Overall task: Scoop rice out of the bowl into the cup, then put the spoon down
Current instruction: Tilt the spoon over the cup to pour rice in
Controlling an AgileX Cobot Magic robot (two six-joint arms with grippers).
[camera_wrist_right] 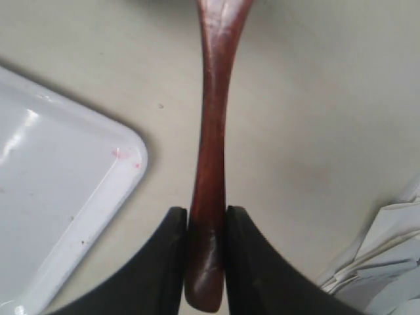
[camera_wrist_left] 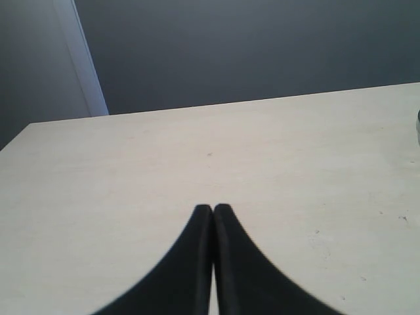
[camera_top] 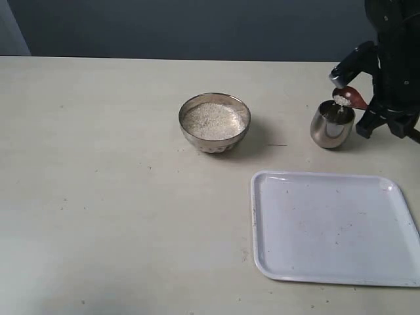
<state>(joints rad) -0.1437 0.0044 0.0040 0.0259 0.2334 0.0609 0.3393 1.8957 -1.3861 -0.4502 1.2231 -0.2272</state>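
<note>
The steel bowl (camera_top: pixel 214 123) stands mid-table, filled with white rice (camera_top: pixel 211 121). The small steel cup (camera_top: pixel 331 124) stands to its right. The reddish-brown spoon (camera_top: pixel 351 97) hangs tilted over the cup's mouth with white grains at its head. My right gripper (camera_wrist_right: pixel 206 211) is shut on the spoon's handle (camera_wrist_right: pixel 213 131); the spoon's head is cut off in the right wrist view. The right arm (camera_top: pixel 394 59) stands just right of the cup. My left gripper (camera_wrist_left: pixel 213 208) is shut on nothing, above bare table, and does not show in the exterior view.
A white tray (camera_top: pixel 335 226) lies on the table in front of the cup, its rounded corner (camera_wrist_right: pixel 125 154) close to the spoon handle in the right wrist view. White cloth or cabling (camera_wrist_right: pixel 387 262) shows beside the right gripper. A dark wall backs the table.
</note>
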